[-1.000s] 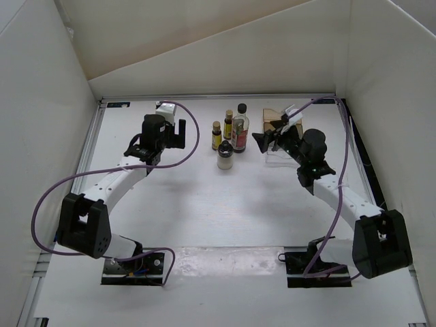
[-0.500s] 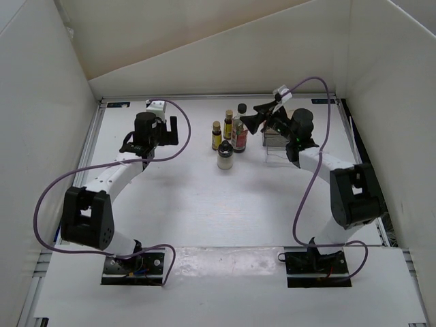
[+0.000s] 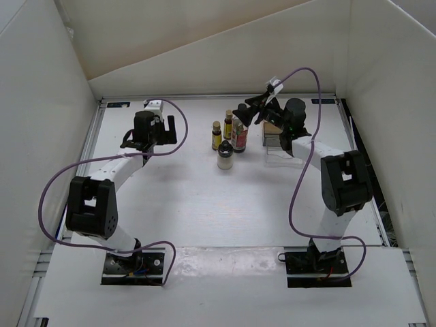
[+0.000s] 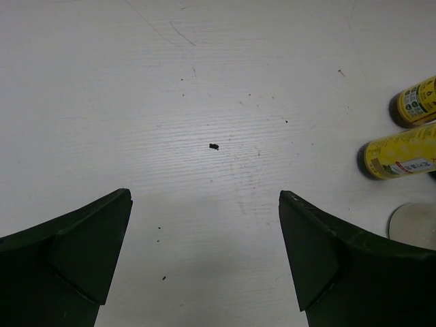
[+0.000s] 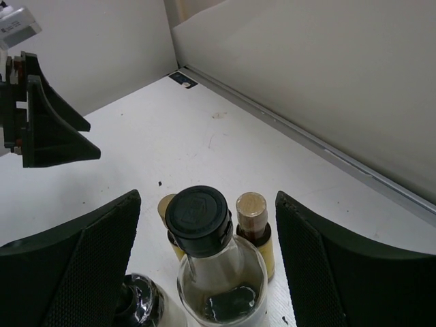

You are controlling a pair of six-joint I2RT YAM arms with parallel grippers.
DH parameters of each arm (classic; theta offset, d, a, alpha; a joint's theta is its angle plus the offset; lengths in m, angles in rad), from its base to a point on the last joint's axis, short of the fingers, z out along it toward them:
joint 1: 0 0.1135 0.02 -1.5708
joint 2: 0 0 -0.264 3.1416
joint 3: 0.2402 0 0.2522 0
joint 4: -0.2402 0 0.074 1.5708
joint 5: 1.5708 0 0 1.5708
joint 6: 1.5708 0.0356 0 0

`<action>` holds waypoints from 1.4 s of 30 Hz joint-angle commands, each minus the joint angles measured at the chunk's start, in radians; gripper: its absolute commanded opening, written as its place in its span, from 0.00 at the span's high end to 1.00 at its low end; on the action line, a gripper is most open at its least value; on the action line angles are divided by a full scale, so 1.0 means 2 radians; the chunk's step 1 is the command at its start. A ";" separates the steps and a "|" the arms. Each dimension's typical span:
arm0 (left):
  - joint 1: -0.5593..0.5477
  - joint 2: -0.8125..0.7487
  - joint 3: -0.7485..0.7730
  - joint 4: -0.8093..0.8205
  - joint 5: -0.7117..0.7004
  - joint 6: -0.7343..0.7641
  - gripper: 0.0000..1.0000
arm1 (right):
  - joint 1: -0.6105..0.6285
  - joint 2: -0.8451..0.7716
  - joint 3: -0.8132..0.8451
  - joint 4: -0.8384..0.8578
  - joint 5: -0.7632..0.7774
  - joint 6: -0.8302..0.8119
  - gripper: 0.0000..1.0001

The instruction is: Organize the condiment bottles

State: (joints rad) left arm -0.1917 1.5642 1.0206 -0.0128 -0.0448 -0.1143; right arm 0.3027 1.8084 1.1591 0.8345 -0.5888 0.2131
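Squat bottle: the squat whitish bottle (image 3: 225,158) stands nearest on the tabletop (image 3: 191,197), just in front of the others, upright and untouched.
Tray: the clear tray (image 3: 272,155) lies just right of the cluster, probably where the bottles are meant to go.
Yellow pair: nearer yellow bottle (image 3: 216,136) and farther yellow bottle (image 3: 228,126) stand upright side by side. Both have brown caps, and the small print on their labels is too small to read.
Left gripper: the left gripper (image 4: 204,197) is spread wide over bare tabletop with nothing between its fingers, seemingly parked left of the bottles.
Tall bottle: the tall clear bottle (image 5: 221,283) has a black cap bearing an embossed emblem. The writing on its red label is illegible.
Right gripper: the right gripper (image 5: 208,197) is spread, its fingers on either side of that cap but not gripping it, lined up for a grasp.
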 commanded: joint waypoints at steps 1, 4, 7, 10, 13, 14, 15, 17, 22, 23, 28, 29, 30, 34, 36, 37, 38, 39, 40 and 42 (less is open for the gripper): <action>0.005 -0.001 0.019 0.021 0.012 -0.009 0.00 | 0.004 0.009 0.032 0.000 -0.022 -0.010 0.18; 0.007 0.002 0.018 0.022 0.012 -0.010 0.00 | 0.007 0.015 0.035 -0.009 -0.022 -0.024 0.20; 0.009 0.005 0.018 0.024 0.013 -0.011 0.00 | 0.008 0.022 0.042 -0.022 -0.028 -0.026 0.21; 0.010 0.009 0.017 0.025 0.015 -0.014 0.00 | 0.013 0.028 0.051 -0.035 -0.029 -0.037 0.23; 0.010 0.009 0.017 0.027 0.015 -0.014 0.00 | 0.014 0.035 0.067 -0.063 -0.043 -0.050 0.25; 0.011 0.011 0.016 0.027 0.015 -0.015 0.00 | 0.014 0.040 0.074 -0.069 -0.045 -0.057 0.25; 0.011 0.010 0.016 0.027 0.015 -0.014 0.00 | 0.014 0.040 0.078 -0.074 -0.050 -0.058 0.28; 0.011 0.010 0.015 0.029 0.015 -0.014 0.00 | 0.014 0.044 0.082 -0.082 -0.050 -0.069 0.35; 0.015 0.011 0.014 0.029 0.016 -0.016 0.00 | 0.012 0.042 0.078 -0.090 -0.048 -0.079 0.54; 0.015 0.012 0.014 0.029 0.016 -0.017 0.00 | 0.012 0.040 0.077 -0.097 -0.048 -0.081 0.55; 0.015 0.010 0.012 0.031 0.019 -0.021 0.00 | 0.012 0.032 0.075 -0.105 -0.045 -0.093 0.62; 0.015 0.011 0.012 0.031 0.019 -0.020 0.00 | 0.012 0.031 0.075 -0.107 -0.045 -0.092 0.64; 0.014 0.010 0.011 0.032 0.019 -0.020 0.00 | 0.011 0.029 0.074 -0.108 -0.045 -0.093 0.66; 0.014 0.009 0.007 0.031 0.019 -0.022 0.00 | 0.012 0.022 0.069 -0.114 -0.047 -0.098 0.92; 0.015 0.005 0.006 0.032 0.019 -0.024 0.00 | 0.014 0.015 0.067 -0.116 -0.047 -0.101 1.00; 0.015 0.007 0.005 0.032 0.019 -0.024 0.00 | 0.014 0.012 0.064 -0.116 -0.047 -0.103 1.00; 0.014 0.007 0.007 0.032 0.020 -0.025 0.00 | 0.015 0.009 0.063 -0.117 -0.048 -0.103 1.00; 0.015 0.006 0.005 0.032 0.021 -0.026 0.00 | 0.013 0.006 0.062 -0.117 -0.045 -0.104 1.00; 0.014 0.004 0.005 0.032 0.021 -0.026 0.00 | 0.014 0.003 0.060 -0.117 -0.045 -0.103 1.00; 0.014 0.005 0.005 0.032 0.021 -0.028 0.00 | 0.012 -0.006 0.059 -0.116 -0.042 -0.103 1.00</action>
State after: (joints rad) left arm -0.1665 1.5990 1.0233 0.0341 -0.0170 -0.1585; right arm 0.3275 1.8725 1.2785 0.6163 -0.6624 -0.0082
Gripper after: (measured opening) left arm 0.995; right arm 0.410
